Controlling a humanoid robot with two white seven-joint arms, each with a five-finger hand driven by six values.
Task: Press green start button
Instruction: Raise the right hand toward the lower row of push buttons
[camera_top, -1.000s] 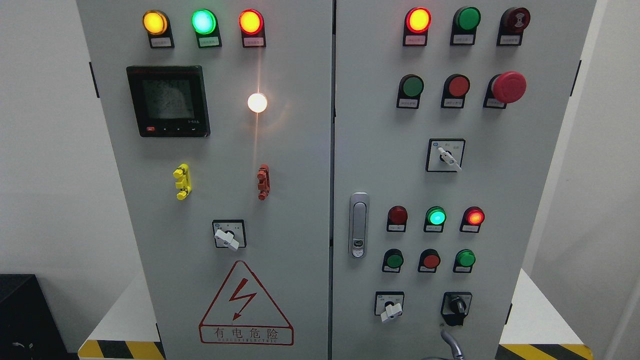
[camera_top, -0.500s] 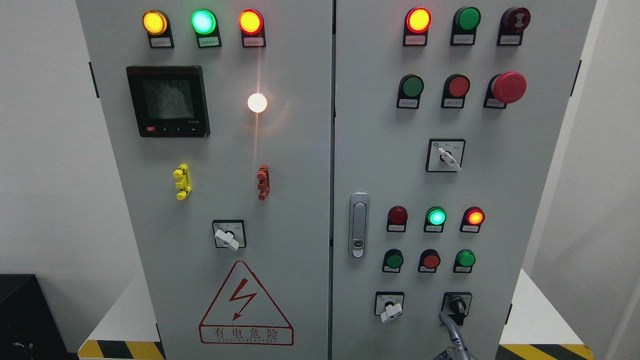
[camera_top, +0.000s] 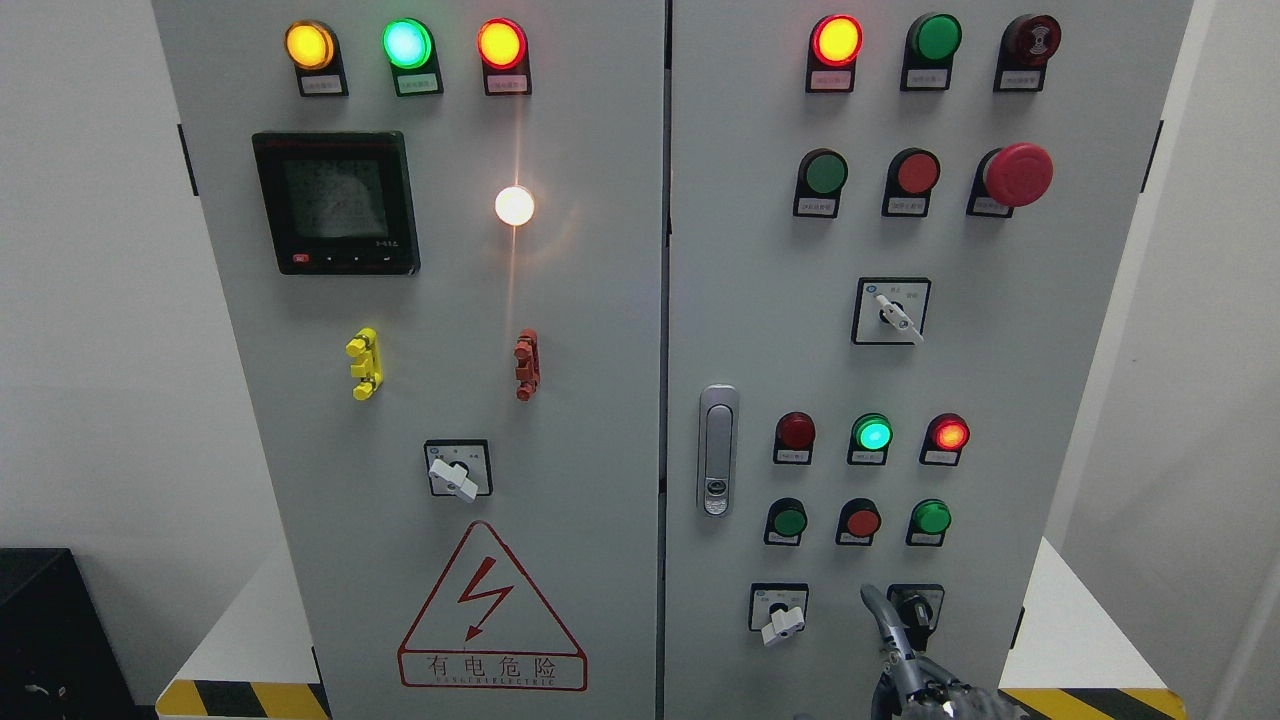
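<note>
Head view: the right hand (camera_top: 915, 675) enters at the bottom edge, right of centre, in front of the cabinet (camera_top: 640, 300). One finger (camera_top: 880, 615) is extended upward; the others are cut off by the frame, so whether they are curled cannot be told. The fingertip lies just left of the black selector switch (camera_top: 915, 608). Three buttons sit above the fingertip: green start button (camera_top: 789, 521) up-left, red button (camera_top: 862, 521) directly above, green button (camera_top: 932, 517) up-right.
</note>
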